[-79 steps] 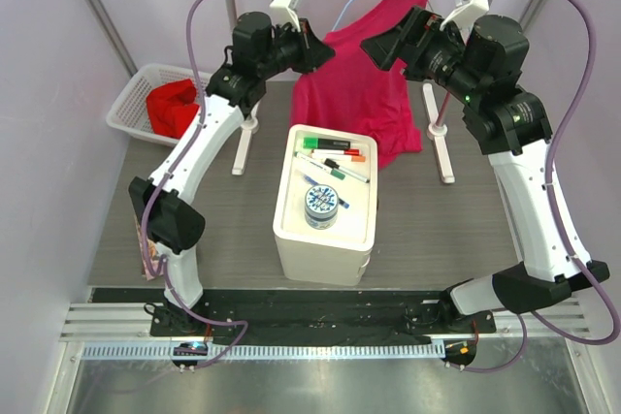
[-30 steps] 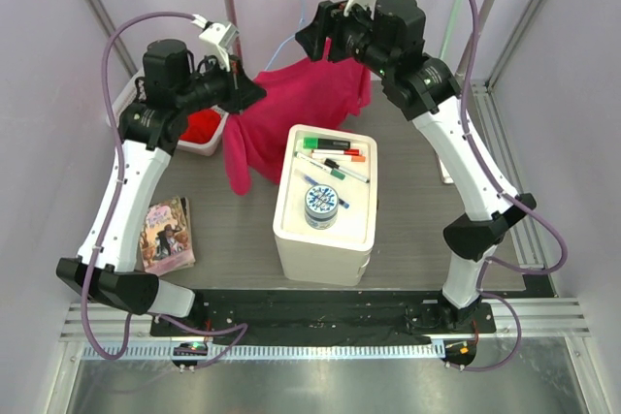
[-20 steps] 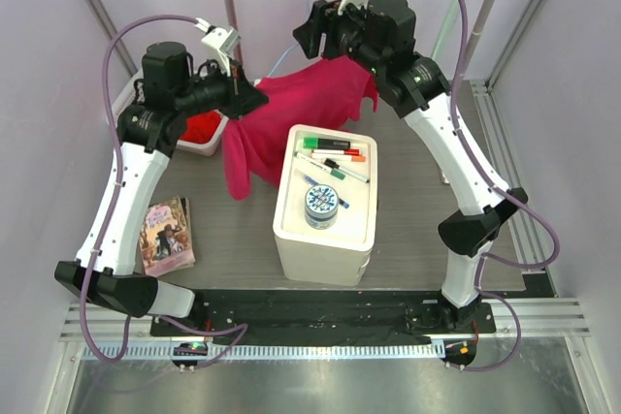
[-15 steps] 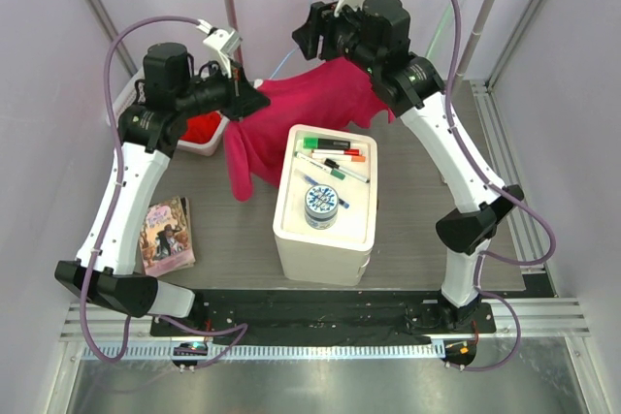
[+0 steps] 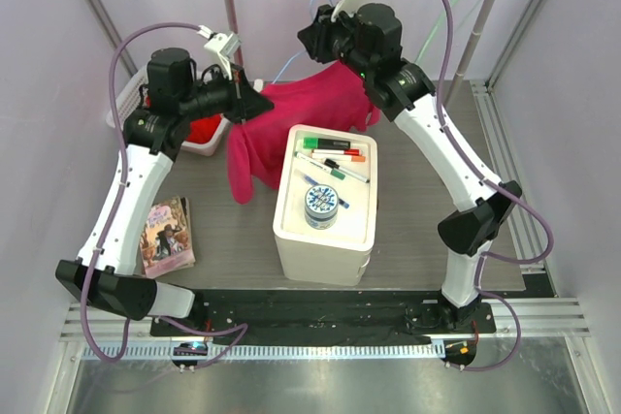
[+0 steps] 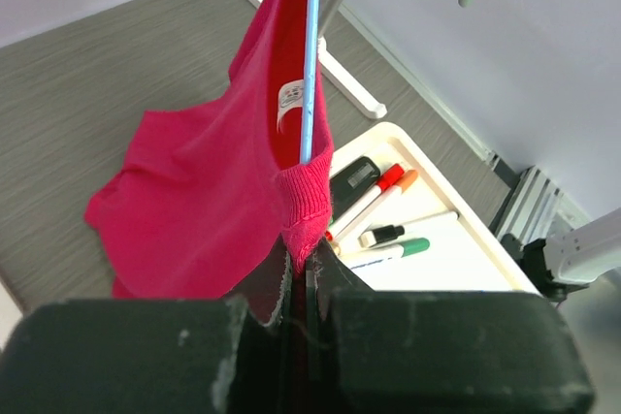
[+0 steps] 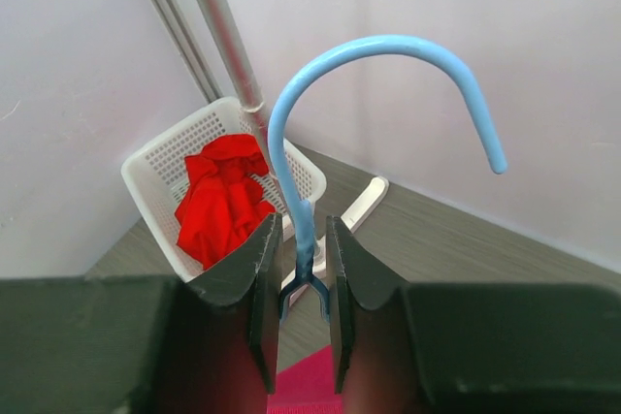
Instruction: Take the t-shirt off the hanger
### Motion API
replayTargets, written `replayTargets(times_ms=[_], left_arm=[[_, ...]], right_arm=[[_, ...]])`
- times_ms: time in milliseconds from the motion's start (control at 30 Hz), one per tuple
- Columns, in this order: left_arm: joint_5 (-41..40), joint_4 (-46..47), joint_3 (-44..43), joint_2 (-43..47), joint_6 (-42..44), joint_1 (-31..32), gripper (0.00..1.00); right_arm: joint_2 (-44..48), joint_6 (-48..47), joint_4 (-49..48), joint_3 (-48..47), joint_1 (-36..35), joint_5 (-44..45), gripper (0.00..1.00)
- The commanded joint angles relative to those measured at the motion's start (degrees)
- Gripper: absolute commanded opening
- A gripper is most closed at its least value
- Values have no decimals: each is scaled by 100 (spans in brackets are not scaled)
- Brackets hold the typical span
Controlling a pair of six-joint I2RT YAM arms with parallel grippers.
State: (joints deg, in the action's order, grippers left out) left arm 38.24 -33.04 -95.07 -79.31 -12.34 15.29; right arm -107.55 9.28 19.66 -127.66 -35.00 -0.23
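The left claw (image 6: pixel 303 264) was shut tight on the ribbed edge of the pink shirt (image 6: pixel 194 191). The shirt hung up and away from this claw. It was draped on the thin blue hanger (image 6: pixel 310 65), which ran straight up past the pinched edge. Below and to the left of the claw, the loose cloth sagged over the grey tabletop (image 6: pixel 87 104). To its right sat a white box (image 6: pixel 456 259) with pens (image 6: pixel 374 191) lying on top.

The right claw (image 7: pixel 304 239) was only a little open. Its two fingers stood close on each side of the hanger's neck, right under the hook. I cannot tell if they squeezed it. The hook curled up and over to the right of the claw. Beyond it, to the left, a white basket (image 7: pixel 155 176) with a red cloth (image 7: pixel 218 201) inside sat beside a grey pole (image 7: pixel 218 16).
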Motion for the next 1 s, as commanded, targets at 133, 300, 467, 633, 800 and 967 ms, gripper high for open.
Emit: replayTargets(times_ms=[133, 300, 467, 633, 800, 967], left_arm=[[-114, 1318, 111, 293, -875, -8, 22], [-509, 1247, 488, 521, -884, -8, 58], [-1045, 1037, 954, 977, -771, -8, 65], [-1749, 413, 1244, 1426, -674, -8, 63], [-1767, 623, 1798, 1761, -770, -8, 63], [-1723, 517, 1860, 1682, -849, -17, 56]], right_arm=[[700, -119, -621, 346, -24, 689, 1], [937, -119, -560, 470, -24, 972, 1], [1113, -145, -419, 522, -33, 1095, 1], [1428, -242, -402, 794, -24, 1306, 1], [1658, -172, -516, 1067, -24, 1288, 1], [1816, -172, -525, 1190, -15, 1403, 1]])
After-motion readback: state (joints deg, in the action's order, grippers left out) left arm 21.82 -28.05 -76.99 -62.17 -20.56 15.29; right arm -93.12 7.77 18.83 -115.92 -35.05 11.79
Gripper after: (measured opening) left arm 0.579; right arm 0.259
